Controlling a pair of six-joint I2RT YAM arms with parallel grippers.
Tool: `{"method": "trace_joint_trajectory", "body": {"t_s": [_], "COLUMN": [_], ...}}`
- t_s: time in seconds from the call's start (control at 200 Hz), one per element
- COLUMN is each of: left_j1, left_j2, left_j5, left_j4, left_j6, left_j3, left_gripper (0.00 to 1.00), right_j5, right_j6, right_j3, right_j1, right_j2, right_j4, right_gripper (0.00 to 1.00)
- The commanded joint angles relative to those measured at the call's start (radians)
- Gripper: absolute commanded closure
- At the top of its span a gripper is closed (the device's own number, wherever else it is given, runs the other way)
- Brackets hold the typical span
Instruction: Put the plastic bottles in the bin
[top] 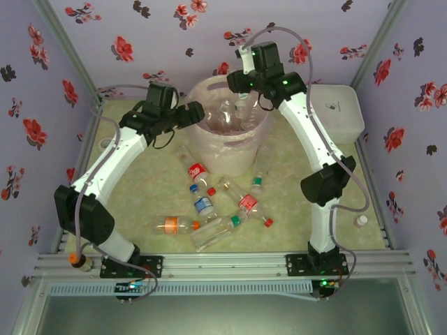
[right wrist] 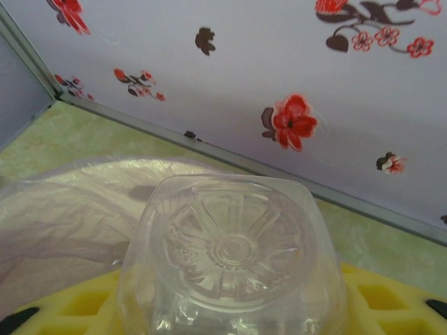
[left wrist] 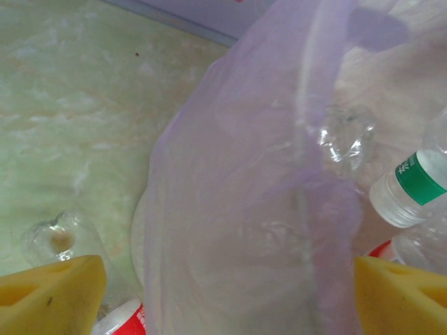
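Observation:
The bin (top: 227, 139), a pale bucket lined with a pinkish bag, stands at the table's middle back. My right gripper (top: 246, 103) hangs over its far rim, shut on a clear plastic bottle (right wrist: 234, 248) whose ribbed base faces the camera between the yellow pads (right wrist: 391, 300). My left gripper (top: 193, 115) is at the bin's left rim, open, and the bag wall (left wrist: 244, 209) lies between its yellow fingers (left wrist: 49, 296). Inside the bin lies a green-labelled bottle (left wrist: 412, 185). Several plastic bottles lie on the table in front of the bin, one red-labelled (top: 196, 171), one orange-labelled (top: 171, 224).
A white lidded box (top: 339, 108) sits at the back right, just beyond the right arm. A small bottle (top: 360, 222) stands near the right edge, and an orange-capped one (top: 75, 259) by the left arm's base. Floral walls close in three sides.

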Motion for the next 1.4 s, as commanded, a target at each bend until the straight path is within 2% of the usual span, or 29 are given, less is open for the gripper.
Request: {"method": "trace_joint_trajectory", "body": {"t_s": [0.0, 0.25, 0.31, 0.35, 0.49, 0.63, 0.71, 0.825, 0.945, 1.03, 1.18, 1.395], "left_j1": [-0.002, -0.001, -0.001, -0.002, -0.001, -0.002, -0.001, -0.004, -0.003, -0.004, -0.004, -0.003], "left_j2": [-0.006, -0.009, -0.010, -0.009, -0.005, -0.004, -0.003, 0.004, 0.001, 0.000, 0.005, 0.001], "left_j5": [-0.033, -0.034, -0.034, -0.033, -0.034, -0.034, -0.034, -0.033, -0.033, -0.033, -0.030, -0.027], "left_j4": [-0.002, 0.006, 0.007, 0.006, 0.006, 0.006, 0.007, 0.006, 0.004, 0.002, 0.001, 0.001], "left_j6": [0.012, 0.005, 0.003, 0.004, 0.004, 0.006, 0.007, 0.008, 0.009, 0.011, 0.017, 0.017], "left_j3": [-0.010, -0.022, -0.023, -0.022, -0.022, -0.019, -0.016, -0.015, -0.019, -0.016, -0.008, -0.015], "left_gripper": [0.11, 0.13, 0.13, 0.13, 0.13, 0.13, 0.13, 0.13, 0.13, 0.13, 0.12, 0.12], "right_j5": [0.010, 0.000, -0.001, 0.004, 0.027, 0.035, 0.035, 0.070, 0.127, 0.134, 0.100, -0.092], "right_j6": [-0.020, 0.018, 0.028, 0.032, 0.014, 0.002, 0.002, 0.029, 0.079, 0.150, 0.292, 0.454], "right_j3": [-0.014, -0.121, -0.149, -0.161, -0.120, 0.000, 0.002, 0.018, 0.093, 0.070, -0.180, -0.611], "right_j1": [0.009, 0.019, 0.021, 0.021, 0.019, 0.017, 0.011, 0.000, -0.022, -0.066, -0.188, -0.374], "right_j2": [0.048, 0.054, 0.038, 0.020, -0.043, -0.079, -0.110, -0.113, -0.094, -0.131, -0.304, -0.475], "right_j4": [-0.042, -0.071, -0.066, -0.059, -0.064, -0.137, -0.128, -0.107, -0.198, -0.243, -0.209, -0.088], "right_gripper": [0.86, 0.78, 0.72, 0.64, 0.21, 0.06, 0.05, 0.14, 0.18, 0.18, 0.18, 0.27]}}
